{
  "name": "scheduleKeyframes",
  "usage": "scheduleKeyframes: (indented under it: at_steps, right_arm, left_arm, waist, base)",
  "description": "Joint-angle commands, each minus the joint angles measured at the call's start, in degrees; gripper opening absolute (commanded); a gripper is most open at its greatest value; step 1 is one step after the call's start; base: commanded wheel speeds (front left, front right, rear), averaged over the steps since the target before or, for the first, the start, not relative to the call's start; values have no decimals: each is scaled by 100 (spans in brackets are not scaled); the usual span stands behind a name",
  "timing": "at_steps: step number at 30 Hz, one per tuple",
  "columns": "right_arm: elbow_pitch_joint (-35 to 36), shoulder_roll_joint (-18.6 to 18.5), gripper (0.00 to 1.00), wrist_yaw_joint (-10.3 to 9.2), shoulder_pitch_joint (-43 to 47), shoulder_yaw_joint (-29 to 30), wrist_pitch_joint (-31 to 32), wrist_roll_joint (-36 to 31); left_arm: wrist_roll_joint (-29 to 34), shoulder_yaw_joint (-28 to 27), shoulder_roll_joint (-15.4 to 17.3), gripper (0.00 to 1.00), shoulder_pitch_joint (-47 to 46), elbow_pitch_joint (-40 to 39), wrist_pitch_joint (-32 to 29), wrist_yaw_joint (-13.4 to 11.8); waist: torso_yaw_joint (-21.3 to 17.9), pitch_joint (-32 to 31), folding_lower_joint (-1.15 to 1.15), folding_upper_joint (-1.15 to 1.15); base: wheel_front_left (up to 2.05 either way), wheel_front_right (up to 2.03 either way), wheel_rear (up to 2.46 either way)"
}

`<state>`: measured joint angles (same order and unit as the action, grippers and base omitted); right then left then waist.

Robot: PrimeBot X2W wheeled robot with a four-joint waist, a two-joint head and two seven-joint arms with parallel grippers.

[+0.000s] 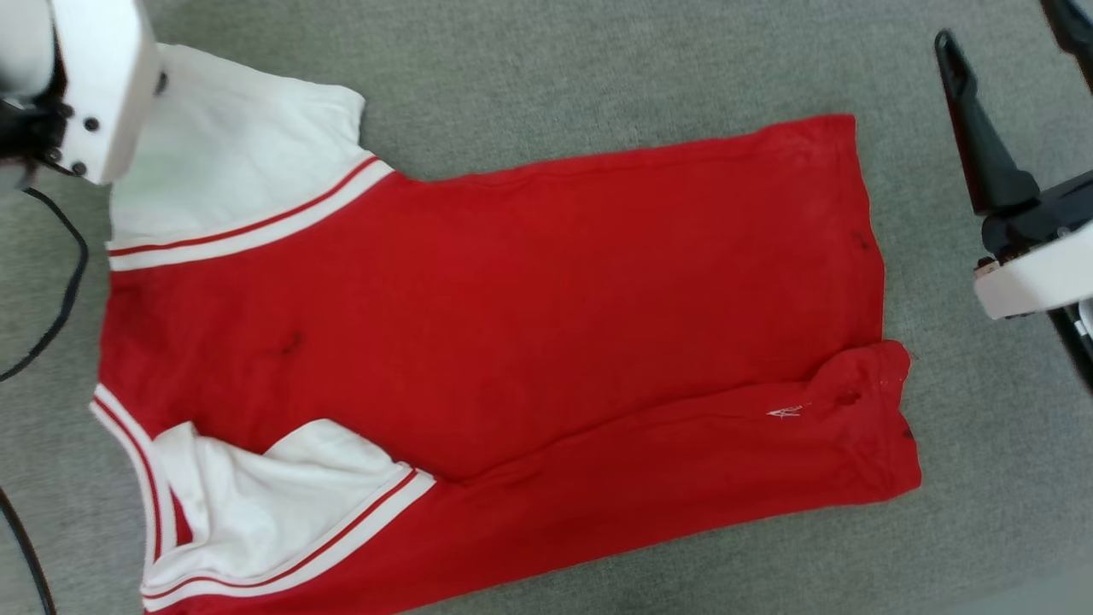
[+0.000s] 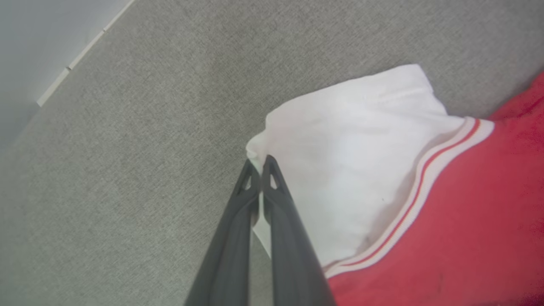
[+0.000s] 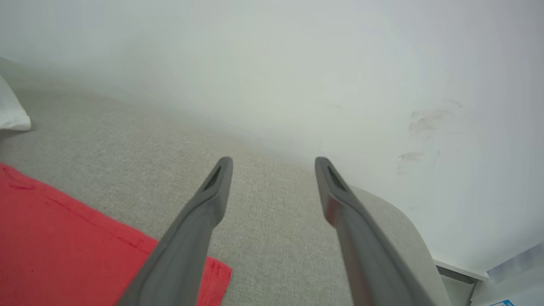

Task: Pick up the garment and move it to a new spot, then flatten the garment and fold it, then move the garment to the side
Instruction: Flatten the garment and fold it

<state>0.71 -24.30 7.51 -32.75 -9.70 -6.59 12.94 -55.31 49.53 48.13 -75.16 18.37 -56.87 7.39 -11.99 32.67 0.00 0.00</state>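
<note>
Left arm pinching, right arm open.
The left gripper [image 2: 260, 163] has its two dark fingers pressed tip to tip, nipping the corner of the garment [image 2: 352, 170] by its sleeve at the far left, with its pale wrist housing [image 1: 94, 85] above. The right gripper [image 3: 274, 163] hovers at the far right, fingers spread wide, holding nothing.
</note>
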Motion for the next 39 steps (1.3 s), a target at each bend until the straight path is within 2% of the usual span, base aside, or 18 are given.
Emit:
scheduleKeyframes:
  at_steps: [1,4,10,15,20,24,30,36,37,38,39]
  right_arm:
    - [-125,-346,100,-5,-181,-225,583,218]
    - [-195,-776,100,-5,-569,-451,1382,687]
    - [-341,-1736,100,-5,-1294,-1521,3358,1737]
    - [-474,-2136,100,-6,-1804,-2302,4903,2721]
    - [-980,-2092,100,-5,-2217,-2730,5938,3324]
    - [-1358,-1907,100,-5,-2417,-2807,6301,3504]
    - [-2121,-1407,100,-5,-2670,-2812,6332,3546]
    - [-2545,-1180,100,-4,-2285,-3279,6293,3652]
    - [-2575,-1189,21,-4,-2270,-3325,6237,3660]
    - [-2598,-1203,0,-4,-2271,-3359,6169,3680]
    - [-2613,-1212,0,-4,-2302,-3352,6052,3703]
  left_arm:
    - [-71,106,-11,0,106,-100,115,-2]
    - [-153,239,-57,0,136,-268,294,-1]
    - [-129,591,-58,0,142,-686,529,-1]
    - [-221,731,-103,0,22,-890,705,0]
    - [-306,743,-176,0,-154,-916,962,0]
    - [-359,744,-192,0,-235,-907,1058,0]
    - [-389,844,-163,0,-385,-939,1137,0]
    - [-405,964,-175,0,-403,-977,1227,0]
    - [-408,987,-158,0,-406,-985,1245,0]
    - [-412,1017,-149,0,-403,-988,1264,-1]
    - [-412,1044,-134,0,-394,-984,1285,0]
  waist:
    - [145,-239,0,0]
    - [255,-385,0,0]
    - [493,-530,0,0]
    - [674,-507,0,0]
    - [850,-372,0,0]
    - [932,-277,0,0]
    - [1062,-106,0,0]
    - [1132,-9,0,0]
    - [1132,-7,0,0]
    - [1132,-19,0,0]
    - [1126,-44,0,0]
  base:
    - [0,0,0]
    - [0,0,0]
    - [0,0,0]
    - [0,0,0]
    - [0,0,0]
    - [0,0,0]
    - [0,0,0]
    - [0,0,0]
    - [0,0,0]
    - [0,0,0]
    - [0,0,0]
